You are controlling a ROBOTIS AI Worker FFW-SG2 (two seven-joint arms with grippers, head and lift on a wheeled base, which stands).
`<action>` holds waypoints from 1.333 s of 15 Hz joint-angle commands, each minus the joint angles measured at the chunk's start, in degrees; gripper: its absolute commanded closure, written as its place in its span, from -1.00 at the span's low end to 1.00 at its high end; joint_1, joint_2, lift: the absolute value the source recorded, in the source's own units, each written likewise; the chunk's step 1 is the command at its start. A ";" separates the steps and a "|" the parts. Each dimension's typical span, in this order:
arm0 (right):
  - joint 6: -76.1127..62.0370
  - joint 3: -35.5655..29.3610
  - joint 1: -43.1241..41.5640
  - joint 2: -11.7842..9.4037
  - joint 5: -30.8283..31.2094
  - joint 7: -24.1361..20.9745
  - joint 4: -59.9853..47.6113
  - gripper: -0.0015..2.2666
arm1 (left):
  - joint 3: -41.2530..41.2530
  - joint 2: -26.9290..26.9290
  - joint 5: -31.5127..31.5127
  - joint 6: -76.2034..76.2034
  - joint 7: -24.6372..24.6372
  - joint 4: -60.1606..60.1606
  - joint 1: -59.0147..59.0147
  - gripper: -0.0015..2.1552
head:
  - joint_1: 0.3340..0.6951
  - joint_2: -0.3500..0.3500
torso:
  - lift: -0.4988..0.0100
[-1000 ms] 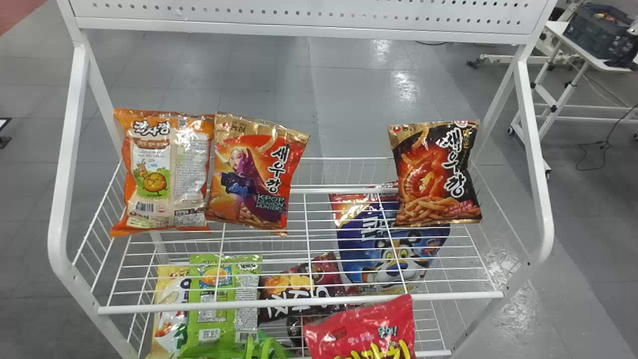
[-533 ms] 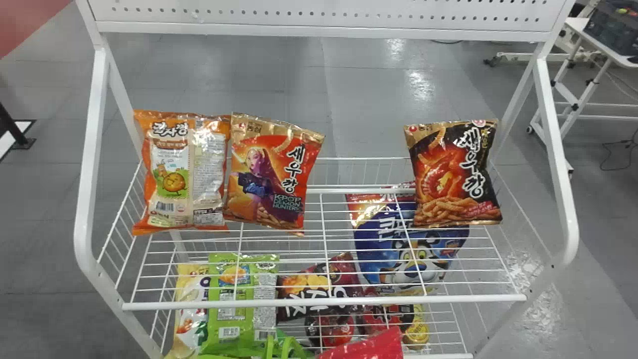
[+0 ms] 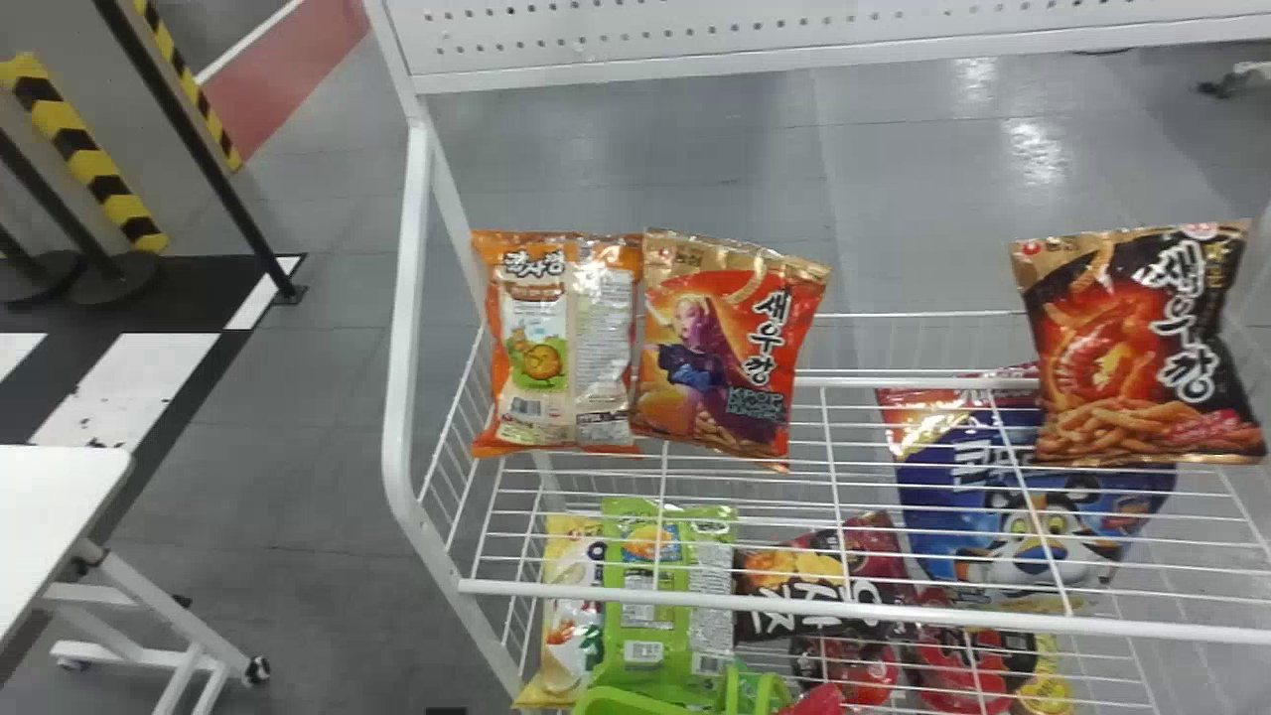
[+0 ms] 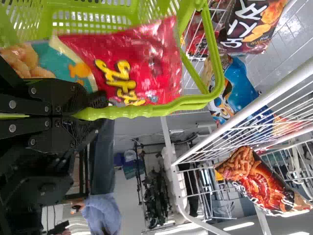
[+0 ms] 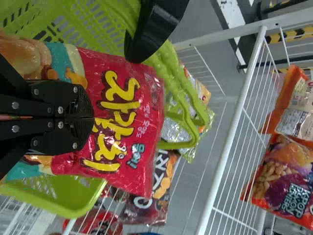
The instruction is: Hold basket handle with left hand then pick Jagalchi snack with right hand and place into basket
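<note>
The green basket (image 3: pixel 621 703) shows at the head view's bottom edge, beside a corner of the red Jagalchi snack (image 3: pixel 822 699). In the left wrist view, my left gripper (image 4: pixel 93 113) is shut on the green basket handle (image 4: pixel 151 110), and the snack bag (image 4: pixel 146 58) is at the basket, partly behind the handle. In the right wrist view my right gripper (image 5: pixel 93 117) is shut on the red bag (image 5: pixel 132 161), which lies over the basket's opening; the green basket wall (image 5: pixel 93 24) runs behind it. Whether the bag touches the basket's inside, I cannot tell.
A white wire rack (image 3: pixel 844 608) stands ahead, with orange (image 3: pixel 561 348), red (image 3: pixel 730 348) and black (image 3: pixel 1142 348) snack bags on its upper shelf. Green (image 3: pixel 665 606) and blue (image 3: pixel 1023 516) bags lie lower. A white table (image 3: pixel 60 516) stands at the left.
The head view has swung left, so the rack sits farther right in it. The red bag has sunk toward the bottom edge, and more of the green basket has come into view.
</note>
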 commanded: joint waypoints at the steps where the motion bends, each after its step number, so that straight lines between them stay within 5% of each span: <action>1: -1.47 1.91 -3.30 2.17 0.26 0.05 3.23 0.66 | -0.05 0.00 -0.01 0.14 0.07 -0.11 -0.09 0.59 | 1.00 0.73 | 0.92; 9: 3.98 1.73 -6.56 6.04 -1.15 4.45 10.18 0.65 | -0.58 0.18 -0.27 0.14 0.42 -0.11 -0.53 0.59 | 1.00 0.93 | 0.92; 11: 6.09 1.29 -7.26 6.39 -2.47 7.70 11.05 0.12 | -0.75 0.18 -0.27 0.14 0.42 -0.19 -0.53 0.59 | 1.00 0.95 | 0.92; 14: 5.39 0.59 -7.44 7.45 -2.47 10.16 12.90 0.07 | -0.75 0.18 -0.27 0.31 0.33 -0.28 -0.53 0.59 | 1.00 1.00 | 0.92; 17: -1.29 0.50 -8.05 7.98 -1.68 11.48 16.15 -0.76 | -1.10 0.18 -0.27 0.31 0.24 -0.28 -0.53 0.59 | 1.00 1.00 | 0.92; 20: -1.64 -1.08 -9.55 9.38 -1.41 12.36 20.28 -0.89 | -1.46 0.35 -0.27 0.84 0.16 -0.46 -0.53 0.59 | 1.00 1.00 | 0.92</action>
